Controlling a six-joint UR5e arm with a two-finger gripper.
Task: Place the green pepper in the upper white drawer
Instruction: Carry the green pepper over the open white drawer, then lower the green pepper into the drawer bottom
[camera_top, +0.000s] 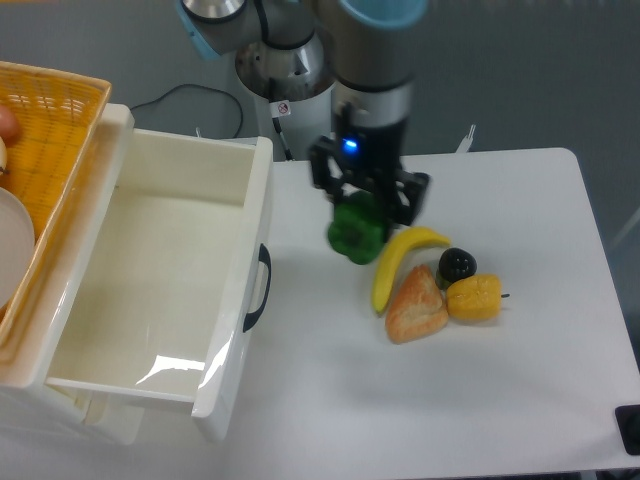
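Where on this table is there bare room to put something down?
Bare tabletop runs along the near edge and the right side past the yellow pepper. The white drawer is empty inside. It is crowded around the banana, bread and the gripper holding the green pepper.

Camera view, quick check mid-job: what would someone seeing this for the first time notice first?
First, the gripper shut on the green pepper, held over the table between the fruit pile and the upper white drawer. Next, that big open drawer at left, nothing visible inside it, with an orange basket at its far-left edge. To the right of the pepper lie a banana, a bread piece and a yellow-orange pepper.
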